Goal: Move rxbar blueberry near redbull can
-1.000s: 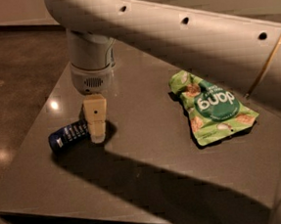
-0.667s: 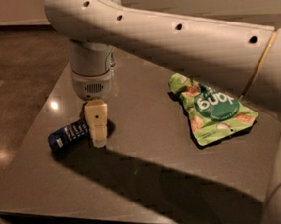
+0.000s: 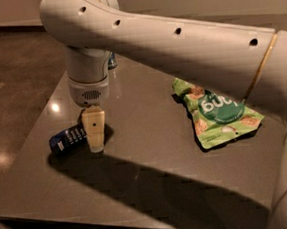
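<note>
Holds cream two-finger gripper (image 3: 94, 140) upright at end of flat dark-blue wrapped bar (image 3: 65, 139), likely for pickup toward slim blue-silver can (image 3: 111, 61) behind white arm (image 3: 177, 38); cannot tell grip.

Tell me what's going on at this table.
A robot arm reaches over the dark table, with its tool down at one end of the rxbar blueberry, which lies flat near the left edge. The redbull can stands at the far edge, mostly hidden behind the arm, so the bar is not yet near it. A green snack pouch lies to the right.
</note>
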